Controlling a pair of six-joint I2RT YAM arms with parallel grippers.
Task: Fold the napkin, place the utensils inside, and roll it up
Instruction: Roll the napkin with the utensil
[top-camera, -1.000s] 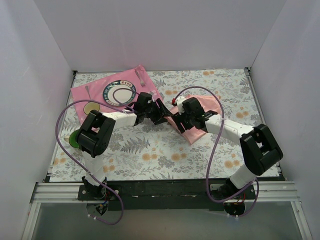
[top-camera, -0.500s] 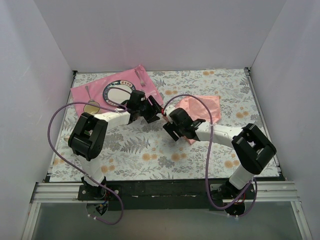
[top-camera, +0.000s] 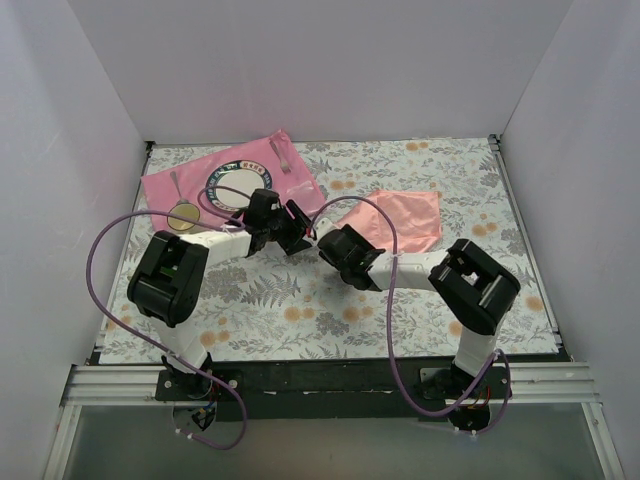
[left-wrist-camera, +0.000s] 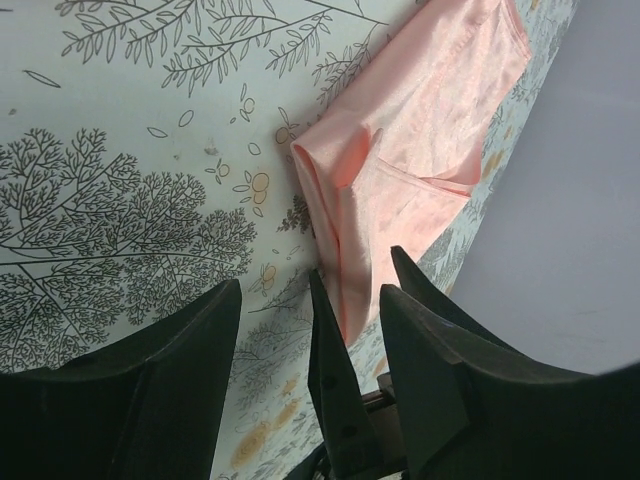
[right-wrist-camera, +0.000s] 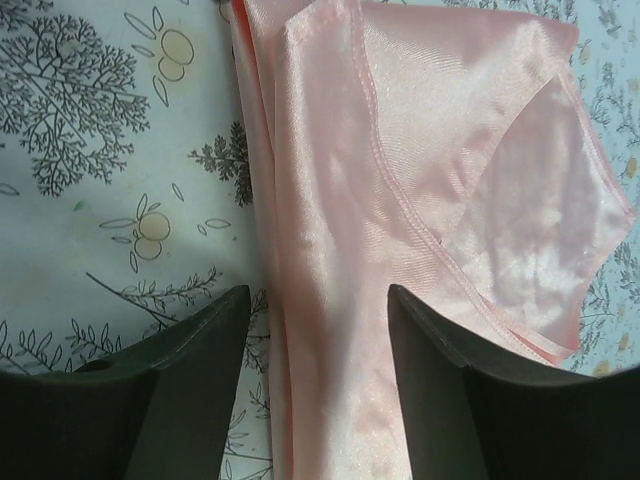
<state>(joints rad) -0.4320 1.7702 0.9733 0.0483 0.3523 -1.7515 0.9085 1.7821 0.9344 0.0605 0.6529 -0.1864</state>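
The pale salmon napkin (top-camera: 400, 215) lies folded on the floral tablecloth, right of centre, with its long folded edge running to a tip at the left. It also shows in the left wrist view (left-wrist-camera: 400, 150) and the right wrist view (right-wrist-camera: 420, 150). My right gripper (top-camera: 324, 240) (right-wrist-camera: 318, 290) is open, its jaws either side of the napkin's folded edge. My left gripper (top-camera: 305, 228) (left-wrist-camera: 312, 290) is open and empty just left of that tip, with a right finger between its jaws. A spoon (top-camera: 183, 213) and a fork (top-camera: 281, 157) lie on the mat.
A hot-pink mat (top-camera: 165, 188) at the back left carries a round patterned plate (top-camera: 238, 183). White walls close in the table on three sides. Purple cables loop over both arms.
Both grippers have moved left. The right gripper is still at the napkin's left tip. The napkin, bunched under the grippers before, now lies folded, its left edge between the right gripper's open jaws.
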